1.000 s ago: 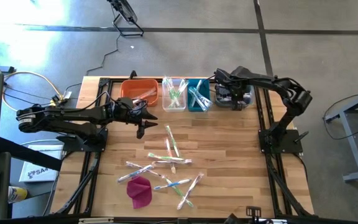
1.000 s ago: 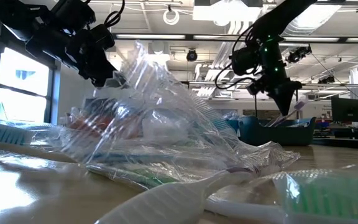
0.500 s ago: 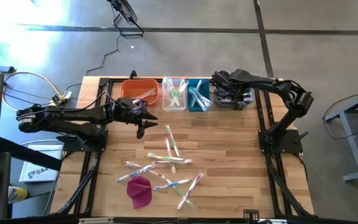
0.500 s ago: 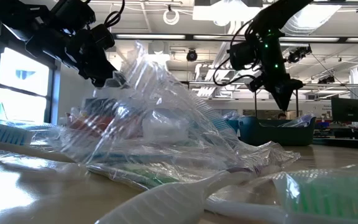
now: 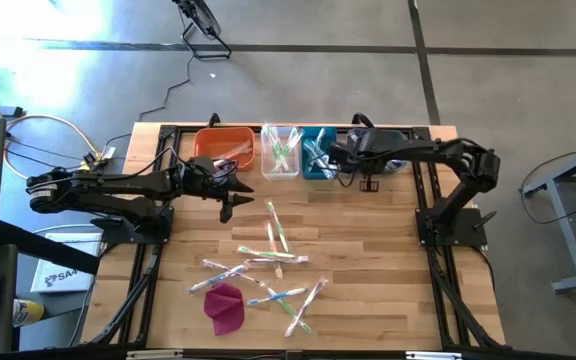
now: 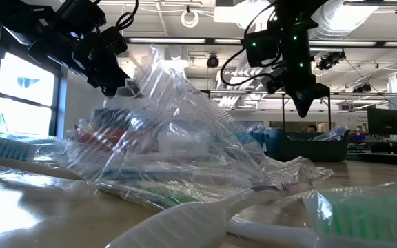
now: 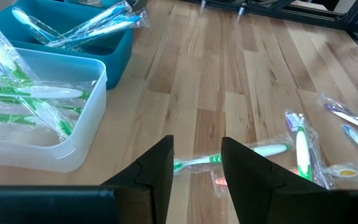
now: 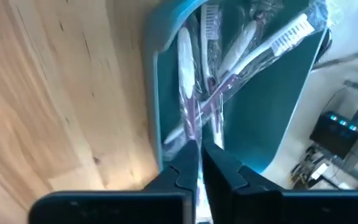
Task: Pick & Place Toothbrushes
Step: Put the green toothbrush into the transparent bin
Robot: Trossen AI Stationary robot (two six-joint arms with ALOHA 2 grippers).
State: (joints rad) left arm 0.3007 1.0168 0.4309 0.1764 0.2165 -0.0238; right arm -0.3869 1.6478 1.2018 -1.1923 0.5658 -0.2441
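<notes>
Several wrapped toothbrushes (image 5: pixel 268 255) lie loose on the wooden table beside a magenta cloth lump (image 5: pixel 226 306). More fill the clear bin (image 5: pixel 281 152) and the teal bin (image 5: pixel 315 158) at the far edge. My right gripper (image 5: pixel 336 162) hangs shut and holds nothing, above the grey bin, also in the low view (image 6: pixel 302 107). My left gripper (image 7: pixel 196 158) hovers open over the table (image 5: pixel 227 208), a green-and-white toothbrush (image 7: pixel 247 151) lying below its fingers.
An orange bin (image 5: pixel 226 146) stands left of the clear one, and a grey bin (image 5: pixel 393 158) sits at the far right, partly under my right arm. Crumpled wrappers (image 6: pixel 171 138) and a green brush head (image 6: pixel 364 213) lie close to the low camera.
My right gripper has let go of a purple-handled toothbrush over the grey bin. It has then swung toward the table's left, still over that bin, turning as it went. My left arm has kept still.
</notes>
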